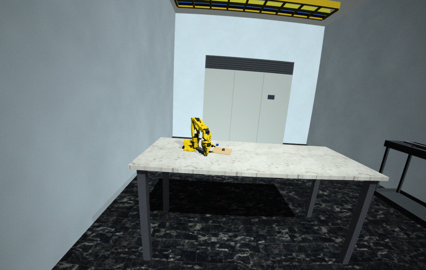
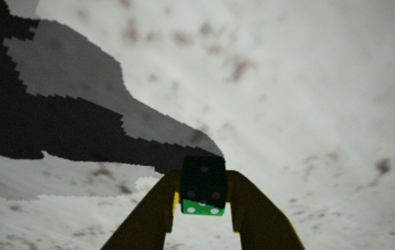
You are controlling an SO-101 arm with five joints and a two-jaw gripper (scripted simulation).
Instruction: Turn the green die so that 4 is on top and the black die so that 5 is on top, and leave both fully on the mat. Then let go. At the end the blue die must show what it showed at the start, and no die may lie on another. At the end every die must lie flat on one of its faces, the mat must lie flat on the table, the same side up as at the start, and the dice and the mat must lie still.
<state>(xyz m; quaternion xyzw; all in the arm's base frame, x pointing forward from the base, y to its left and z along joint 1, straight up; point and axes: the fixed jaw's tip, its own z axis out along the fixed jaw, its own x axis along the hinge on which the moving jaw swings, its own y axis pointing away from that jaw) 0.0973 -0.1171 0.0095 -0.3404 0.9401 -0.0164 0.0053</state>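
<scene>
My gripper [image 2: 203, 173] [image 1: 205, 153] is shut on the green die [image 2: 203, 187] [image 1: 205, 155], held between the two yellow jaws just above or at the marble table [image 1: 257, 161] [image 2: 287, 87], off the mat's near left corner. In the wrist view the die's shaded face shows three pips and its bright lower face shows two or three. The tan mat [image 1: 227, 151] lies flat on the table to the right of the gripper. The black die [image 1: 223, 148] sits on the mat. The blue die [image 1: 217, 144] lies by the mat's far edge. Their top faces are too small to read.
The arm's yellow base [image 1: 189, 144] stands on the table left of the mat. The arm's dark shadow [image 2: 44, 121] falls on the table top beside the gripper. A black cart [image 1: 419, 157] stands off to the right of the table.
</scene>
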